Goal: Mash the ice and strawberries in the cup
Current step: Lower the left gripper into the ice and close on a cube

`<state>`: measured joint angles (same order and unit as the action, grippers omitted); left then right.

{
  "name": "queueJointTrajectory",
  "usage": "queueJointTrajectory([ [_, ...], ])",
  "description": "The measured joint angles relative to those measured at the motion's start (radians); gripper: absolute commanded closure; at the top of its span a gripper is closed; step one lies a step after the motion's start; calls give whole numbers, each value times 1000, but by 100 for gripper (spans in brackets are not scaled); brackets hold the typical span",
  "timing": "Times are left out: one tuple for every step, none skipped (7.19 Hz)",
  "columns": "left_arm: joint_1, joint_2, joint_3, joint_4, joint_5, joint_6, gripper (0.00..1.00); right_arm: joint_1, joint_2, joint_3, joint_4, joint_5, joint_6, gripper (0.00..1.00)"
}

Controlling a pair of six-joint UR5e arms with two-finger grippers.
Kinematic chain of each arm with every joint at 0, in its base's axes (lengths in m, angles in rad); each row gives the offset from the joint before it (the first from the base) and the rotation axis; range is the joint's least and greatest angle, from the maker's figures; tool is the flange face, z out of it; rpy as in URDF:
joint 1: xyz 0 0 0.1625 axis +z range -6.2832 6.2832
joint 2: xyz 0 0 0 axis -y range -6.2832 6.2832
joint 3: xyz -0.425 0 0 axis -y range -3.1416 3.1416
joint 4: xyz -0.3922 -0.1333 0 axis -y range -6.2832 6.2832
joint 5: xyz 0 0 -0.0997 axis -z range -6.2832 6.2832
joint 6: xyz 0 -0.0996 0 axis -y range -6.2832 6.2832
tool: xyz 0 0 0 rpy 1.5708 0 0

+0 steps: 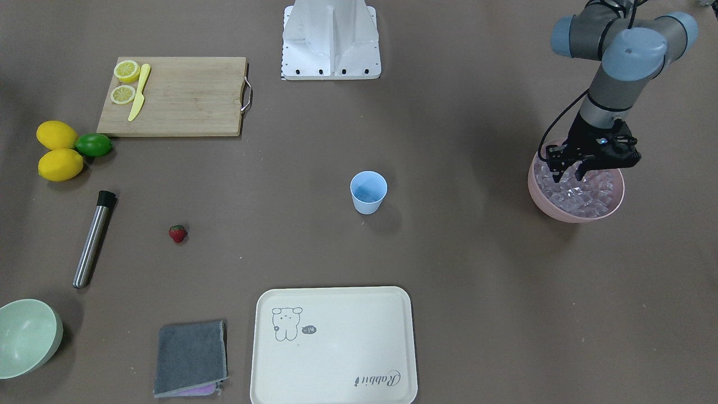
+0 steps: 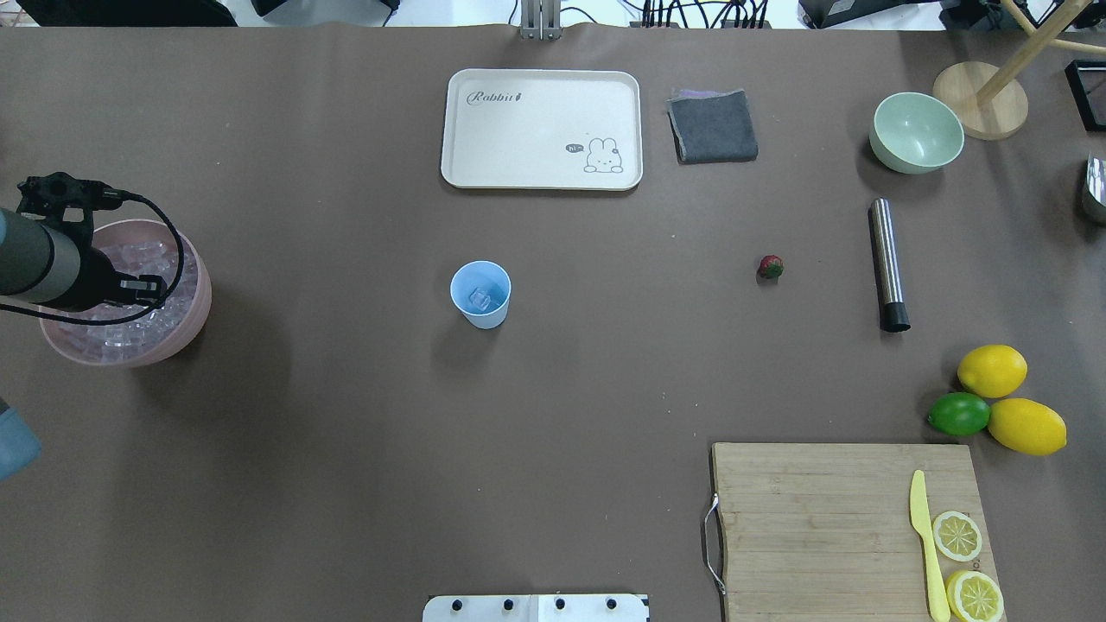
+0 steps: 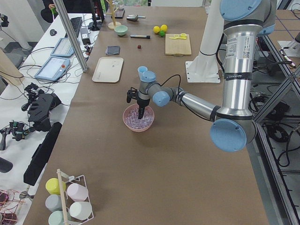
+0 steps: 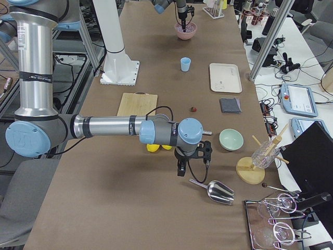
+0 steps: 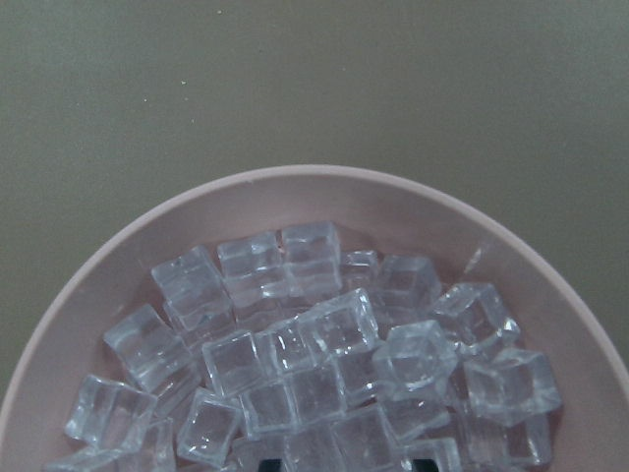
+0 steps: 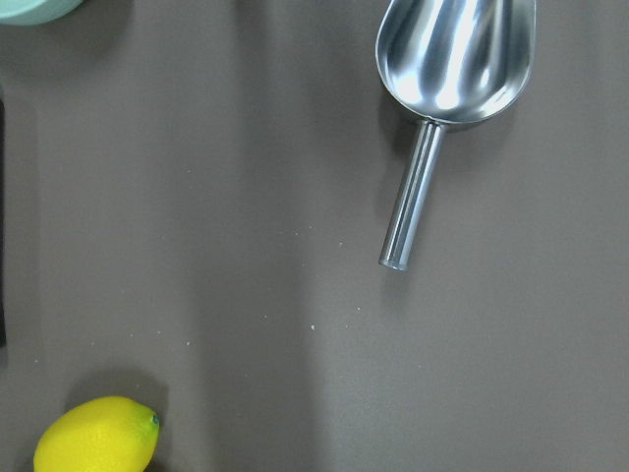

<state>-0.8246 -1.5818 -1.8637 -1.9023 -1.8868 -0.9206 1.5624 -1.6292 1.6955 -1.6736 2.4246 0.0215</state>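
The light blue cup [image 1: 368, 192] [image 2: 480, 294] stands upright mid-table, and one ice cube [image 2: 479, 300] shows inside it. More ice [image 5: 324, 364] fills the pink bowl [image 1: 561, 216] at the table's left end. My left gripper [image 1: 569, 175] is half open and closing over that bowl, its fingertips down among the cubes. A strawberry [image 1: 178, 233] [image 2: 771, 267] lies alone on the table, well apart from the cup. My right gripper [image 4: 180, 172] shows only in the right side view, near the lemons; it is wide open.
A steel muddler [image 2: 887, 263] lies beyond the strawberry. A cutting board [image 2: 847, 527] holds lemon slices and a yellow knife. Two lemons and a lime [image 2: 959, 414], a green bowl [image 2: 916, 134], a grey cloth [image 2: 713, 127], a cream tray [image 2: 542, 130] and a metal scoop [image 6: 457, 59] ring the area.
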Motion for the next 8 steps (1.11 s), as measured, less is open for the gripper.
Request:
queueJointTrajectory([
  [4,3,2,0,0,0,48,0,0,0,0,-1,0,0],
  [8,7,2,-1,0,0,48,0,0,1,0,-2,0,0],
  [12,10,2,-1,0,0,48,0,0,1,0,-2,0,0],
  [14,12,0,-1,0,0,48,0,1,1,0,-3,0,0],
  [16,12,-1,-1,-1,0,48,0,1,1,0,-3,0,0],
  [19,13,-1,-1,0,0,52,0,1,1,0,-4,0,0],
  [22,13,-2,-1,0,0,61,0,2,1,0,-4,0,0],
  [24,14,-2,-1,-1,0,85,-1,4,1,1,-4,0,0],
])
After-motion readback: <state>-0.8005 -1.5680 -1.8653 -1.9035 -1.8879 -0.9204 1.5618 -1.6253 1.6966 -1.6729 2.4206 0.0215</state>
